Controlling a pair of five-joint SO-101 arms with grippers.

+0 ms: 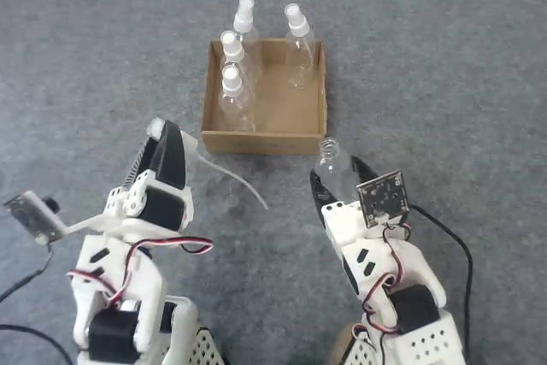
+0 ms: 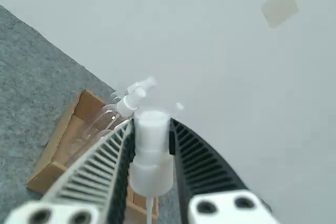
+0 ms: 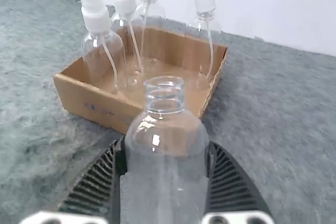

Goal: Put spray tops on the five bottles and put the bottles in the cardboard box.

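A clear bottle point(image 1: 330, 158) with no top stands upright between the fingers of my right gripper point(image 1: 340, 179), just in front of the cardboard box point(image 1: 263, 138). In the right wrist view the right gripper point(image 3: 165, 182) is shut on the bottle point(image 3: 165, 129), whose neck is open. My left gripper point(image 1: 167, 138), left of the box's front corner, is shut on a white spray top point(image 2: 151, 156). The top's long thin tube point(image 1: 235, 181) trails toward the middle of the table. Several capped bottles point(image 1: 235, 96) stand in the box.
Grey carpet covers the table. The box's front wall point(image 3: 94, 103) is close ahead of the held bottle. The front right part of the box floor point(image 1: 286, 113) is bare. Cables run beside both arm bases.
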